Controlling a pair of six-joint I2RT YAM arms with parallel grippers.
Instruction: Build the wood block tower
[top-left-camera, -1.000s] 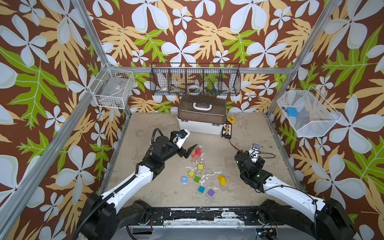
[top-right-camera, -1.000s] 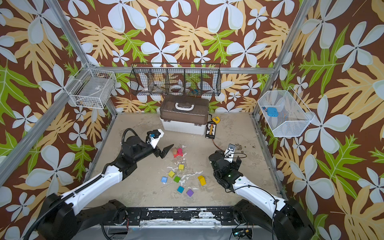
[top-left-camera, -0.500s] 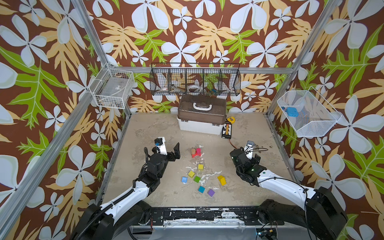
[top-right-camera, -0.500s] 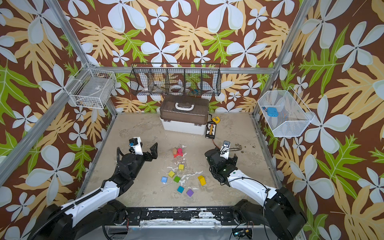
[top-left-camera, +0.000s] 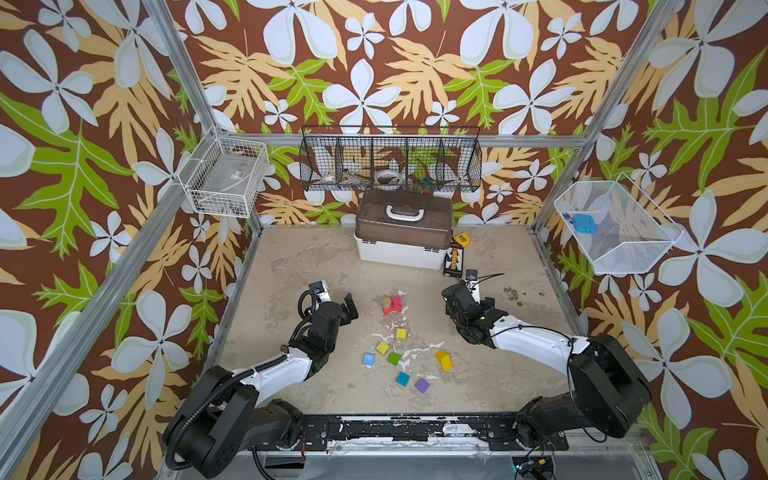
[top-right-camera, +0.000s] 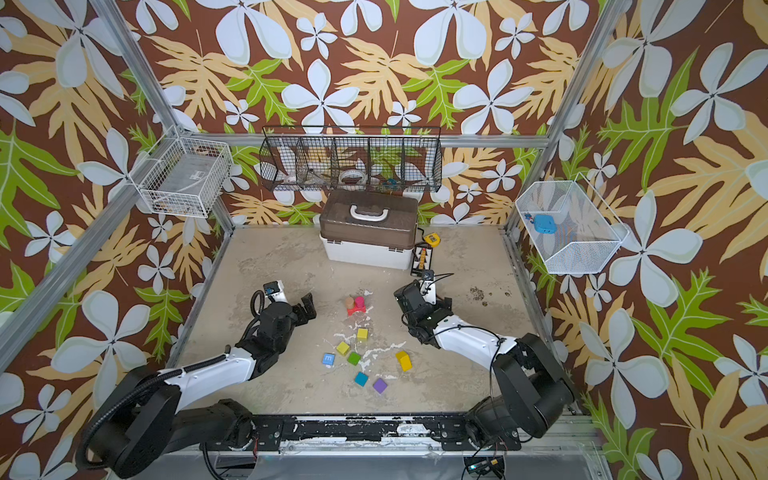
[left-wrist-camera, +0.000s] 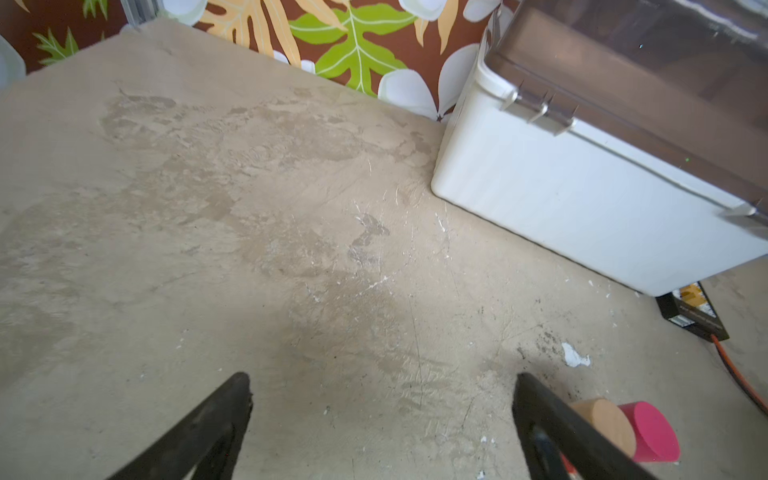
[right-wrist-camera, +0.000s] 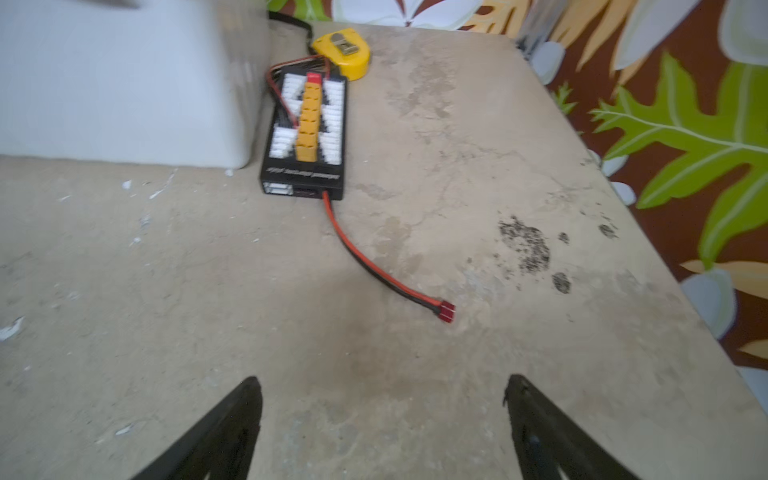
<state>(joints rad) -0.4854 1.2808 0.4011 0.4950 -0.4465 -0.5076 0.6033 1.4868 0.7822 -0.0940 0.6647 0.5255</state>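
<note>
Jaws wide and empty on left gripper (top-left-camera: 351, 308) and right gripper (right-wrist-camera: 382, 380); tower start, red slab (top-left-camera: 392, 310) bearing tan cylinder (top-left-camera: 387, 301) and pink cylinder (top-left-camera: 397, 300), sits at left gripper's 3 o'clock in a top view, nearer it than right; loose cubes (top-left-camera: 394, 358) at its 5 o'clock.

In the left wrist view a black finger (left-wrist-camera: 552, 428) of the left gripper (left-wrist-camera: 382, 384) covers part of the tan wooden cylinder (left-wrist-camera: 611, 422) and nearly all of the red wooden slab (left-wrist-camera: 568, 467) under it. The brown-lidded white plastic box (left-wrist-camera: 582, 199) runs off the picture's edge. The right wrist view is blurred, so the print on the black connector board (right-wrist-camera: 305, 124) is unreadable. In a top view, the contents of the black wire basket (top-left-camera: 461, 166) above the far edge of the table (top-left-camera: 299, 257) are too small to tell.
</note>
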